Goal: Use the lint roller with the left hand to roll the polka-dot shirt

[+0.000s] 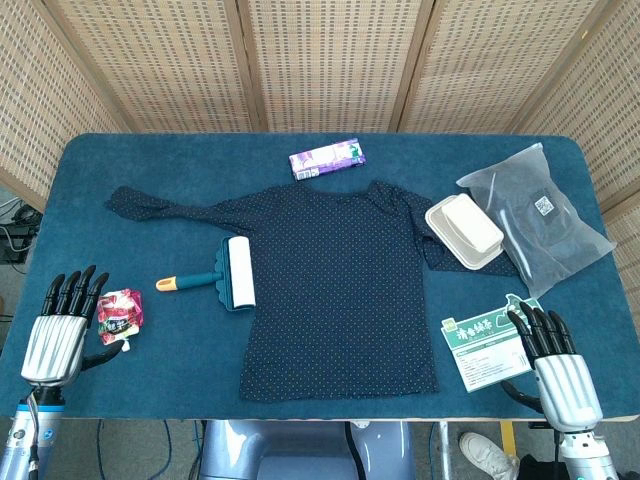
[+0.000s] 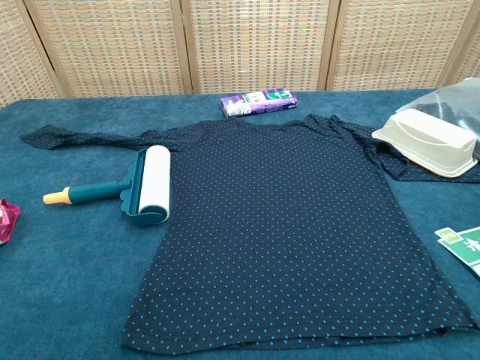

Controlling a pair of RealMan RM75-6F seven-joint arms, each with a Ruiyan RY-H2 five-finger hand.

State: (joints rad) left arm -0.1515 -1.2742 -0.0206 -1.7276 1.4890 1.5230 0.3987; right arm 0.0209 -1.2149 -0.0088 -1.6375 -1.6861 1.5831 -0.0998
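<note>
Blue desk (image 1: pixel 330 150): polka-dot shirt (image 1: pixel 335 285) lies flat, lint roller (image 1: pixel 225 275) untouched at its nine o'clock edge. Left hand (image 1: pixel 60 325) and right hand (image 1: pixel 555 360) rest open, fingers empty. Rolling not begun.

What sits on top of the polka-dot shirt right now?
A cream lidded container rests on the polka-dot shirt sleeve; the lint roller overlaps its edge. The sleeve end beyond the container is visible.

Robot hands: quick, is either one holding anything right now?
Left hand: open, fingers extended, holding nothing.
Right hand: open, fingers extended, holding nothing.
</note>
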